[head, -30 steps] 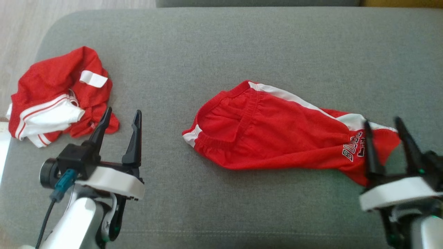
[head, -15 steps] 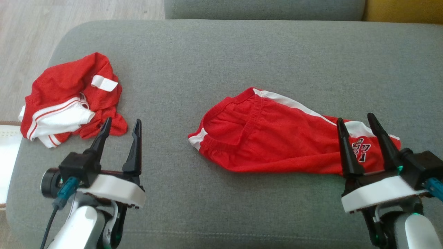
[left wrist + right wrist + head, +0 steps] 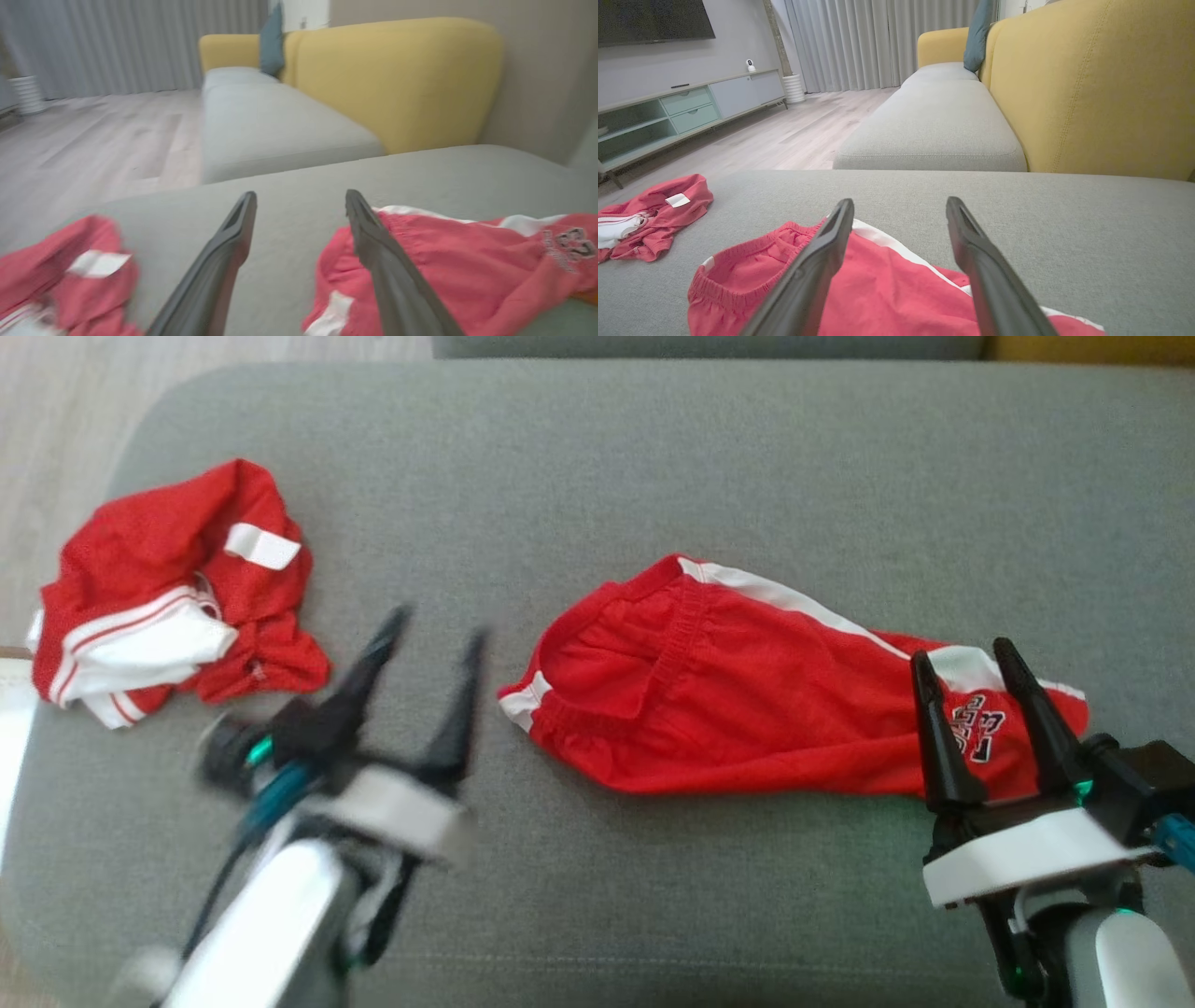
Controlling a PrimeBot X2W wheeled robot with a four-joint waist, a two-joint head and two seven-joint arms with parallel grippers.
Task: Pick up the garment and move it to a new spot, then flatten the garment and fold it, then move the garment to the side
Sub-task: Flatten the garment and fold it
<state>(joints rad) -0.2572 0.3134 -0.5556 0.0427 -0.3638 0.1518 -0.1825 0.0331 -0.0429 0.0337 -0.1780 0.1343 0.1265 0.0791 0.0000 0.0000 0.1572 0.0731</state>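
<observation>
The garment, red shorts [image 3: 747,709] with white side stripes and black lettering on one leg, lies loosely spread on the grey cushion [image 3: 653,467]. Its waistband points left. My left gripper [image 3: 441,623] is open and blurred, just left of the waistband; in the left wrist view the left gripper [image 3: 301,193] has the shorts [image 3: 444,252] under its right finger. My right gripper [image 3: 962,651] is open over the lettered leg end. In the right wrist view the right gripper [image 3: 900,200] hovers above the shorts [image 3: 887,289]. Nothing is held.
A second red and white garment [image 3: 159,579] lies crumpled at the cushion's left end. Wood floor [image 3: 47,411] lies beyond that edge. Behind are another grey seat [image 3: 934,126], a yellow backrest [image 3: 1087,93] and a low cabinet [image 3: 668,112].
My left gripper has swung right, from near the crumpled garment to the shorts' waistband. The right gripper moved left onto the leg end earlier and now holds still. The head camera shifted slightly.
</observation>
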